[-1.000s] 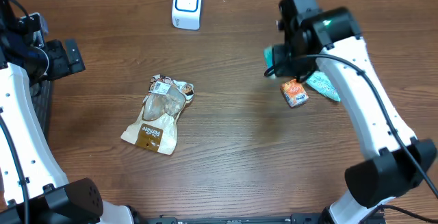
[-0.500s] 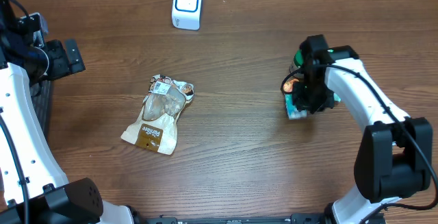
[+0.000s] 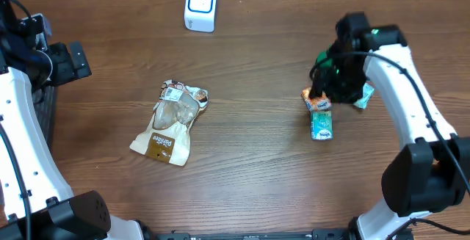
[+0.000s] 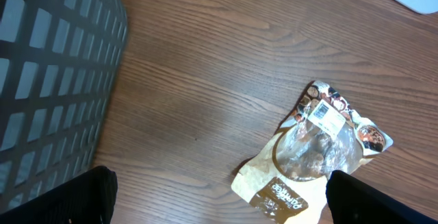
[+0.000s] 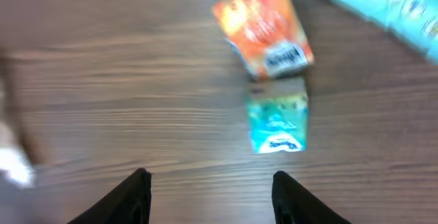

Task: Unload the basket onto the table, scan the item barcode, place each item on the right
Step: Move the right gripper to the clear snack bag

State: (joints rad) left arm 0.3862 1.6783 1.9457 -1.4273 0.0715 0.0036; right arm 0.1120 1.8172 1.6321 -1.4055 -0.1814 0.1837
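Hovering over teal packet (image 5: 277, 122), my right gripper (image 5: 213, 196) had fingers apart, nothing held. Teal packet lay flat on table (image 3: 250, 166), just beside orange packet (image 5: 263, 25), well apart from white scanner (image 3: 200, 5). Left gripper (image 4: 219, 200) wide, empty, near basket (image 4: 48, 80).

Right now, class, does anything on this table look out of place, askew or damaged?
Nothing looks spilled or damaged. The snack pouch lies flat but skewed, its label end toward the white scanner. At the right, an orange packet lies tilted, with a small teal packet right beside it.
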